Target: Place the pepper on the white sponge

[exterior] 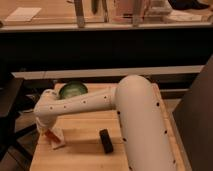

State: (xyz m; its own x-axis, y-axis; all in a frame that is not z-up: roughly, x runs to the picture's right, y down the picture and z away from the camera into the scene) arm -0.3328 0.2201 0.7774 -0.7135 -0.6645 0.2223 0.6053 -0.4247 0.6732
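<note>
The white sponge [58,139] lies on the wooden table [85,155] near its left edge. The red-orange pepper [49,134] shows at the sponge's upper left, right under the gripper. My gripper [48,128] hangs at the end of the white arm [90,102], directly over the pepper and the sponge's left end. I cannot tell whether the pepper touches the sponge or is held just above it.
A green bowl [74,90] sits at the table's back left, behind the arm. A small black rectangular block [106,141] lies to the right of the sponge. A dark chair [10,115] stands off the table's left edge. A counter runs behind.
</note>
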